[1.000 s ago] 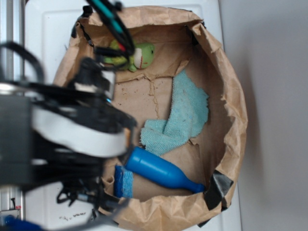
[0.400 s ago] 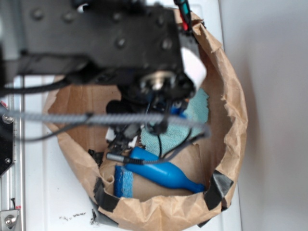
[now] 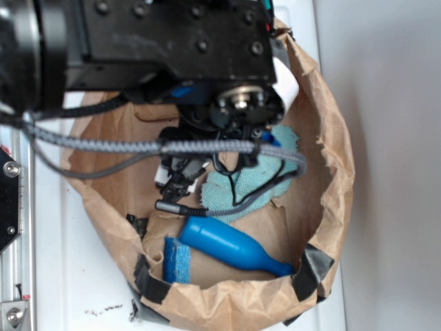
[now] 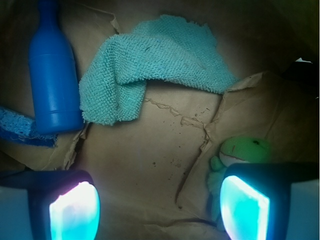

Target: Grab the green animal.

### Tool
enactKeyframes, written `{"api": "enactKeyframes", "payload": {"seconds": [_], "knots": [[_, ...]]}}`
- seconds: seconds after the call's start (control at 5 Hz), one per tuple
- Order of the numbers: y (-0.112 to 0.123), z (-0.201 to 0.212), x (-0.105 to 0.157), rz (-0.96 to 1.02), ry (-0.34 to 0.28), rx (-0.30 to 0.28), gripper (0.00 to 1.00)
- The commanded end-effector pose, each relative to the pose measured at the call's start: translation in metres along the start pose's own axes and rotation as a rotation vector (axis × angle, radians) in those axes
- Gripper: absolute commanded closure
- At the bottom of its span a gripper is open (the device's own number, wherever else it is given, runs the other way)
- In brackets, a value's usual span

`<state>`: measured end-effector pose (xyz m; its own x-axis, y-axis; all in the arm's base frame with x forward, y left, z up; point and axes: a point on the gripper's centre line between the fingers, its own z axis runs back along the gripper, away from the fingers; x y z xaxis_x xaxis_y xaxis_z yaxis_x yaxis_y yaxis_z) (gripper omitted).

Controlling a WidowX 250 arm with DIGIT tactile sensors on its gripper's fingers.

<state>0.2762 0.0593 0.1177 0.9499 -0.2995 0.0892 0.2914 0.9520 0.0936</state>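
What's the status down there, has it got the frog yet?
Gripper open, empty. Green animal not grabbed, partly behind one finger. Teal cloth and blue bottle lie clear of it.

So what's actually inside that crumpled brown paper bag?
Inside the paper bag: a teal cloth, a blue bottle, a blue sponge and the green animal, partly hidden behind one finger of the open pincer. The arm covers the rest.

Bottle: a blue bottle (image 4: 52, 70) is laid flat on the brown paper (image 4: 150, 150).
Cloth: a teal terry cloth (image 4: 150, 65) is crumpled just beside it.
Sponge: a blue sponge (image 3: 178, 261) is seen near the bottle's base.
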Motion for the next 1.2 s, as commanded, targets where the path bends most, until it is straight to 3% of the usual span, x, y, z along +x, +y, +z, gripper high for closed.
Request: {"api": "enactKeyframes", "payload": {"seconds": [0.0,0.2,0.4,0.6,0.8,1.0], "knots": [[0.007,0.011,0.003,0.023,-0.031,0.023,0.0],[0.007,0.011,0.003,0.023,-0.031,0.023,0.0],[0.037,-0.007,0.004,0.029,0.068,-0.043,0.0],[0.061,-0.015,-0.004,0.059,-0.003,-0.015,0.0],[0.08,-0.015,-0.013,0.037,-0.03,-0.039,0.0],[0.085,-0.006,-0.028,0.009,-0.097,-0.055,0.0]]}}
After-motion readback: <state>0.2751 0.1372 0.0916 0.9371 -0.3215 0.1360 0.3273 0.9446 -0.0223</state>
